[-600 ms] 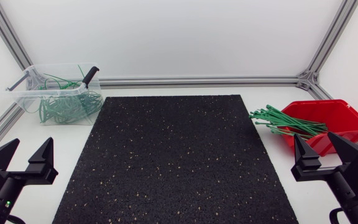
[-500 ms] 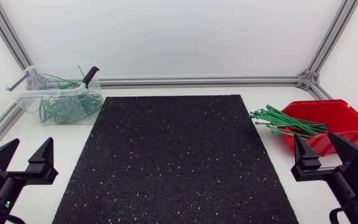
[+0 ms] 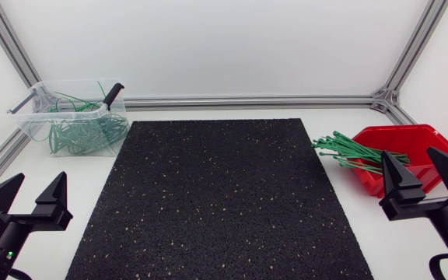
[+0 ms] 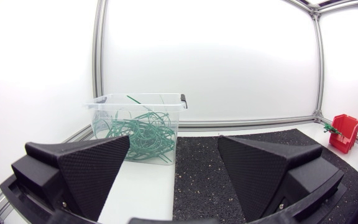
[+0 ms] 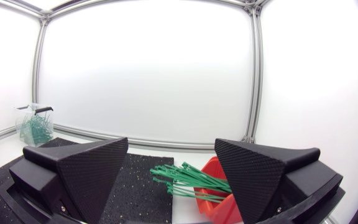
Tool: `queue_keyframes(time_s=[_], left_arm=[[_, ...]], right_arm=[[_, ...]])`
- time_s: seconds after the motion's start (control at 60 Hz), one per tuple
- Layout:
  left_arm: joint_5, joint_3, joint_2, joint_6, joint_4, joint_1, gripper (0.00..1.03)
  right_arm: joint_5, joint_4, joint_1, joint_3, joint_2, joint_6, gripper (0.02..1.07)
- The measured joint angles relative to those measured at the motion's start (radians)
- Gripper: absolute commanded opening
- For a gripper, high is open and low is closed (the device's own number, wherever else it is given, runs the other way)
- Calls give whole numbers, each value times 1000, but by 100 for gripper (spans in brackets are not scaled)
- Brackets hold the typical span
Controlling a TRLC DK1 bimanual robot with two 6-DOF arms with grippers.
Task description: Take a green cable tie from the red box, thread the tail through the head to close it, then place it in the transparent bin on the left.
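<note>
1. Right end effector [image 3: 407, 155] stands with its two fingers wide apart and nothing between them. It is at the near right of the desk [image 3: 337, 120], just in front of the red box [image 3: 430, 138].
2. The green cable ties [image 3: 356, 152] lie as one loose bundle in the red box. Their ends stick out over the box's open side, across a strip of bare desk, to about the right edge of the black mat [image 3: 216, 194]. There are too many, overlapping, to count.
3. The red box sits at the desk's right edge, tilted, with its open side facing the mat.
4. The mat covers the middle of the desk and has nothing on it. Bare strips of desk run along its left, right and far edges.
5. The transparent bin [image 3: 29, 117] stands in the far left corner, well apart from the red box. It holds a tangle of closed green loops [image 3: 84, 132] that cannot be counted, and has two latches on its rim, one dark and one grey.
6. The left end effector [image 3: 39, 176] is at the near left, beside the mat's left edge, its fingers also wide and empty, with the bin ahead of it.
7. Count: two end effectors, one box, one bin, one mat.
</note>
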Motion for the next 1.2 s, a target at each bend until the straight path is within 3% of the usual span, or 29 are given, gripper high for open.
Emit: queue_keyframes(time_s=[0.517,0.85,1.067,1.2], left_arm=[[0,0,0,0,0,0,99],[0,0,0,0,0,0,99],[0,0,0,0,0,0,99],[0,0,0,0,0,0,99]], right_arm=[[3,-91,3,405,423,0,103],[-29,-426,-72,728,825,-2,103],[-68,-612,-94,869,1039,-115,103],[-201,-636,-159,904,1142,-211,103]])
